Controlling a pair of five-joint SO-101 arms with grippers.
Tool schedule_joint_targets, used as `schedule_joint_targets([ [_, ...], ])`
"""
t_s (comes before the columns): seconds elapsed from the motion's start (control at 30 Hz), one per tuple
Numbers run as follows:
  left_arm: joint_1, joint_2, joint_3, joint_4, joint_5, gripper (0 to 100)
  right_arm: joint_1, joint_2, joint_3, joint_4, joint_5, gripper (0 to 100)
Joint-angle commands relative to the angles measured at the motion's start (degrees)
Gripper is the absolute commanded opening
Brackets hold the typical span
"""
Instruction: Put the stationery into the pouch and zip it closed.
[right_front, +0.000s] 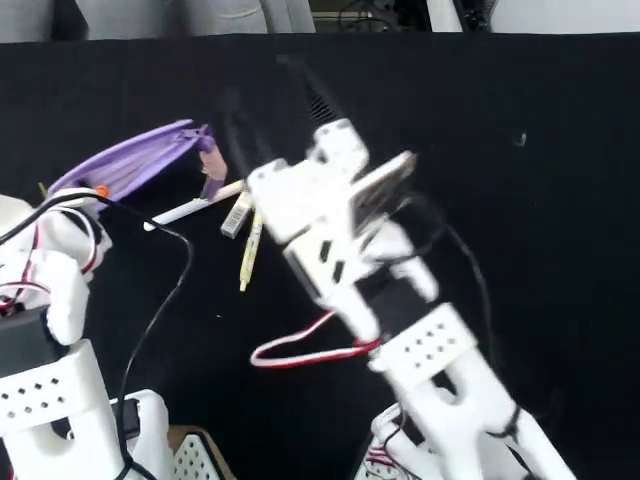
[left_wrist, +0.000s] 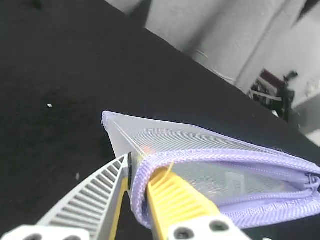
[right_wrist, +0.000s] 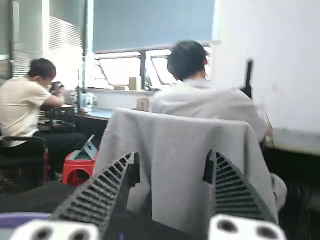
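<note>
Pens (right_front: 248, 250) lie between pouch (right_front: 130, 160) and right arm (right_front: 330, 230).

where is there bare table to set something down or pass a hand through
Widest bare patch: the table right of the right arm, out to the far edge. A second lies near the front, between the black cable and the red-and-white cable. Crowded: far left, where the pouch, white pen and yellow pen cluster.
</note>
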Motion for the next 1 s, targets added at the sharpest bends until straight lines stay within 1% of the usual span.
schedule_joint_targets([
  [0.0,-3.6,-0.8,-1.0,-1.6,2.3,3,6.4,-1.2,-12.2,13.7,-8.2,21.5],
  [0.13,-5.5,-0.8,-0.7,-1.4,2.3,3,9.8,3.5,-21.1,24.2,-14.1,21.5],
  [0.37,-10.3,-0.8,-0.7,-1.3,2.3,3,9.8,19.6,-37.8,41.9,-18.9,21.5],
  [0.47,-11.1,-0.8,-0.4,-1.3,2.3,3,9.7,27.3,-43.4,47.9,-21.8,21.5],
  [0.57,-10.9,-0.8,0.9,-1.9,2.3,3,8.4,35.1,-45.8,50.5,-24.1,21.5],
  [0.7,-10.9,-0.8,3.1,-4.6,2.4,3,7.8,44.3,-46.2,50.5,-27.0,21.5],
  [0.87,-10.9,-0.8,3.7,-5.3,2.4,3,7.7,54.2,-46.2,50.5,-30.7,21.5],
  [0.97,-10.9,-0.8,3.6,-5.4,2.4,3,7.6,60.0,-46.2,47.6,-32.0,21.5],
])
